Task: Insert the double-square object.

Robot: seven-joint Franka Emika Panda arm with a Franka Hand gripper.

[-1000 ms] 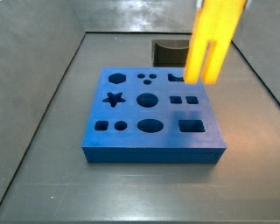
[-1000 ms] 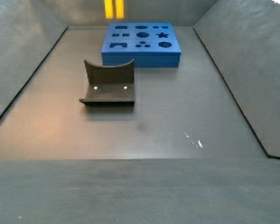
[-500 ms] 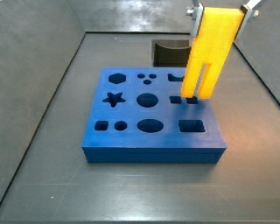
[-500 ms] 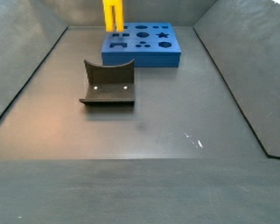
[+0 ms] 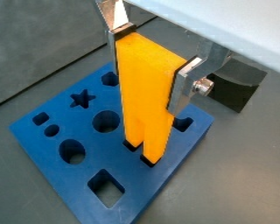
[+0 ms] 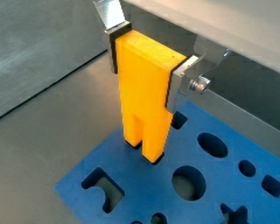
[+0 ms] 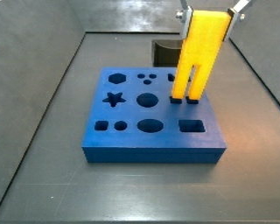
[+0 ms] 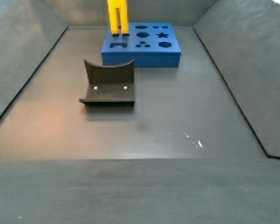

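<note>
1. The gripper (image 5: 150,48) stands above the blue board (image 7: 125,140), silver fingers (image 6: 185,70) closed on the upper end of the double-square object (image 7: 201,52); both wrist views show a plate pressed to each flank.
2. The double-square object hangs upright, a tall yellow prism with a groove splitting its lower end into two legs. In a side view the leg tips sit at the pair of small square holes (image 7: 189,100) at the board's 3 o'clock edge; whether the tips are inside the holes cannot be told.
3. In a wrist view (image 6: 143,96) the legs meet the board close to one outer edge, with little board surface beyond them on that side.
4. The board top carries star, circle, hexagon and square cut-outs, all open around the prism.
5. The dark grey curved block (image 8: 108,83) stands on the counter (image 8: 166,122), well apart from the board, towards 6 o'clock of it in a side view.
6. Wide bare counter lies around that block; walls close the counter at 9 and 3 o'clock.
</note>
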